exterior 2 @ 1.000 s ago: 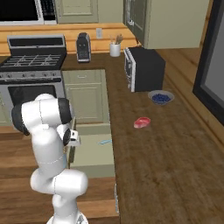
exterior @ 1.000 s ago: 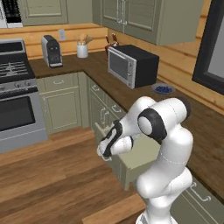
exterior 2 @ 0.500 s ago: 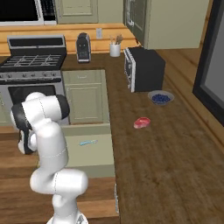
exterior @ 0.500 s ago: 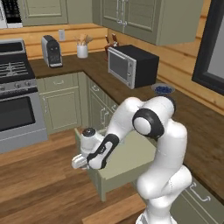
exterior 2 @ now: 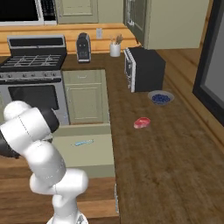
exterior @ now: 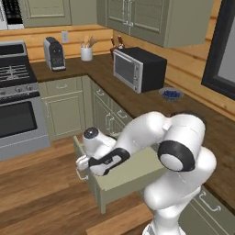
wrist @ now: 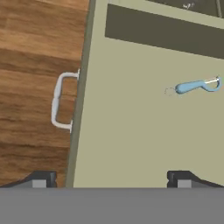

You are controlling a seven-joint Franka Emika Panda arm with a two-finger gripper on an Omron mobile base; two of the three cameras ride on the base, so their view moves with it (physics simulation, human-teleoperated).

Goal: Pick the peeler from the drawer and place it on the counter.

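Below the gripper [wrist: 111,178], seen from the hand view, lies the floor of the open sage-green drawer [wrist: 131,144]. The two dark fingertips are spread wide, holding nothing; one sits over the wood floor outside the drawer front, the other over the drawer's bare bottom. The peeler [wrist: 196,85], with a light blue handle and a pale looped head, lies flat on the drawer floor, well ahead of the fingertips and off toward the right-hand one, apart from both. A silver handle [wrist: 61,101] sticks out from the drawer front, ahead of the left-hand fingertip. From the right base view, the peeler [exterior 2: 83,142] rests near the back of the drawer [exterior 2: 83,153], beside the dark brown counter [exterior 2: 166,157], where a red-pink lump of meat [exterior 2: 141,123] lies.
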